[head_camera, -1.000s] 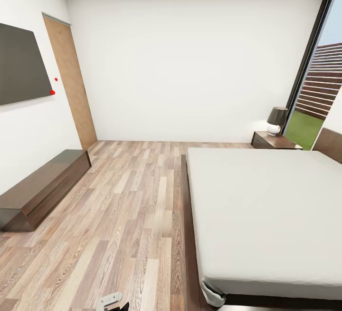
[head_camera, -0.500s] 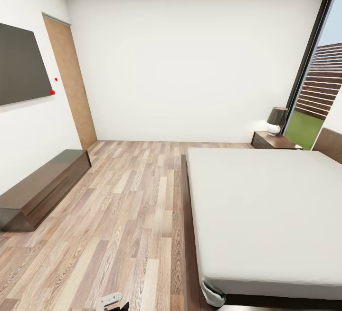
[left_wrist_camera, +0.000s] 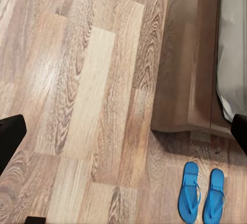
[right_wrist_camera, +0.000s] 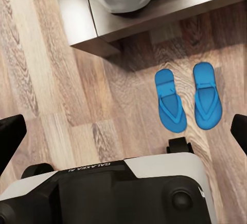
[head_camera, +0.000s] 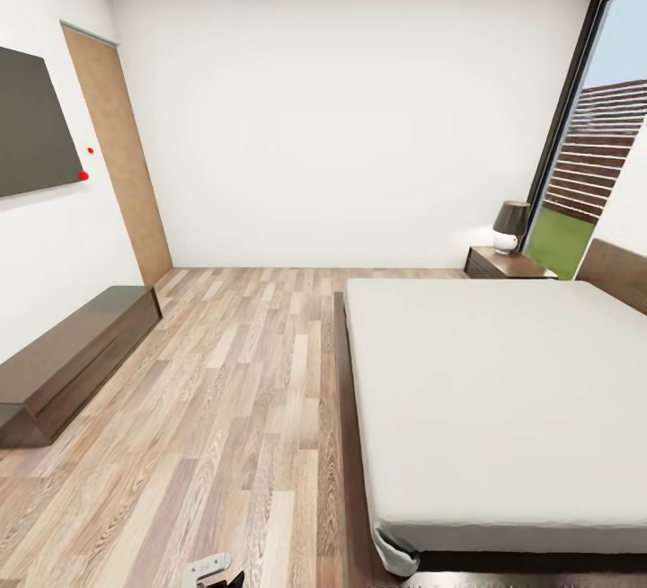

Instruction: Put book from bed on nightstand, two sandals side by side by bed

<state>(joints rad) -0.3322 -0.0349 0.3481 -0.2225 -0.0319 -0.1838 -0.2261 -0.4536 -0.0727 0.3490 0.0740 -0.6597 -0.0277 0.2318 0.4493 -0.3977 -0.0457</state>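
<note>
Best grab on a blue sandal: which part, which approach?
Judgement: take a sandal by pinching its strap, or across its narrow width, coming straight down. Both lie flat, sole down, side by side on the wood floor by the bed frame corner, so a side approach finds almost no edge.

Colour and pattern survey: bedroom fixtures and floor-level items

Walls (head_camera: 359,102) plain white; floor (head_camera: 225,390) wood-plank, mixed tan and grey-brown grain; door (head_camera: 117,147) at upper left plain light brown; wall screen (head_camera: 31,125) flat dark grey with two red dots beside it; bench (head_camera: 72,359) glossy dark brown; bed (head_camera: 494,390) off-white mattress on dark brown frame; nightstand (head_camera: 503,262) dark brown; lamp (head_camera: 510,227) dark shade, white base; sandals (right_wrist_camera: 188,103) bright blue, unpatterned; robot base (right_wrist_camera: 113,190) white over black.
</note>
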